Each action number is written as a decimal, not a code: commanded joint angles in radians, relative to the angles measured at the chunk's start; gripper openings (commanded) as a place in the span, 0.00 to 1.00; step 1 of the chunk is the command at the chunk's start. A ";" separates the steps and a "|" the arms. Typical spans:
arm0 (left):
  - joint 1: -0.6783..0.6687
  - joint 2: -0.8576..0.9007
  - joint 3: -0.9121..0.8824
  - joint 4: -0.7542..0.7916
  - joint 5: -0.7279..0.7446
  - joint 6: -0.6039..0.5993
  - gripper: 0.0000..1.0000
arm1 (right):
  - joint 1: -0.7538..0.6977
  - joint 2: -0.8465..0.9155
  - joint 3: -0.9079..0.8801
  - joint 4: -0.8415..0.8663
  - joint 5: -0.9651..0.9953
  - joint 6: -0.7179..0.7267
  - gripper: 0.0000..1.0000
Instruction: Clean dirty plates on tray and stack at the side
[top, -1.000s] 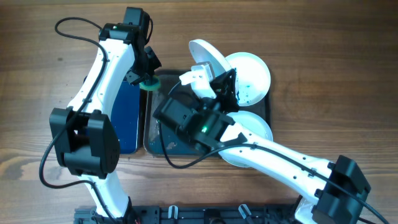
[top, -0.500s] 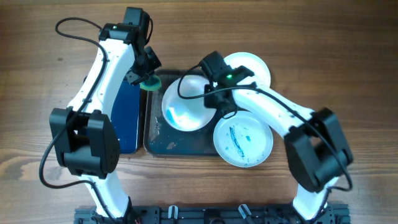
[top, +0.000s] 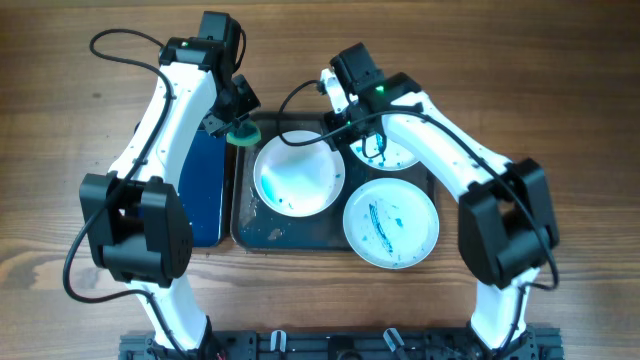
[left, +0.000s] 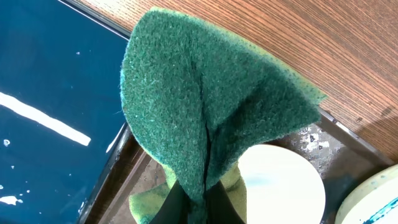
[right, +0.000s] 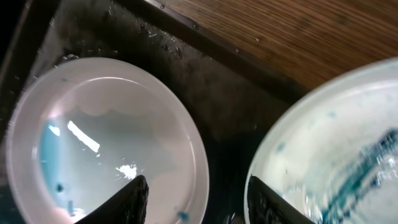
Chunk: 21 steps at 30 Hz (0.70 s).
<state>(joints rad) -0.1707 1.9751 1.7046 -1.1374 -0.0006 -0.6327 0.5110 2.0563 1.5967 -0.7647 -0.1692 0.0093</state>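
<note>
Grips the folded green sponge (left: 205, 112) in the left gripper (left: 194, 208) over the far-left corner of the tray (top: 243, 228), just left of the blue-smeared plate (top: 297, 173) lying flat inside, with the right gripper (right: 198, 199) spread open at that plate's right rim.

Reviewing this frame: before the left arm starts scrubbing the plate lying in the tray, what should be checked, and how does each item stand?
1. Left gripper clamps the sponge: ok.
2. The plate lies flat in the tray: ok.
3. Right gripper is open and holds nothing: ok.
4. Right gripper is out of the sponge's way: not ok, it hangs at the plate's rim.
5. Dirt to scrub is in view: ok, blue smears inside the plate.
6. Free spot at the side for stacking: cannot tell.
</note>
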 joint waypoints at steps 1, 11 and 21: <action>-0.002 -0.017 0.017 0.000 0.012 0.019 0.04 | 0.006 0.074 0.021 0.005 -0.043 -0.111 0.50; -0.002 -0.017 0.017 0.000 0.012 0.019 0.04 | 0.008 0.129 0.015 0.026 -0.024 0.082 0.32; -0.002 -0.017 0.017 -0.002 0.012 0.019 0.04 | 0.015 0.164 0.014 0.014 -0.041 0.312 0.04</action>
<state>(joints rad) -0.1711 1.9751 1.7046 -1.1381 -0.0006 -0.6327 0.5163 2.1952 1.5997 -0.7471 -0.2039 0.2131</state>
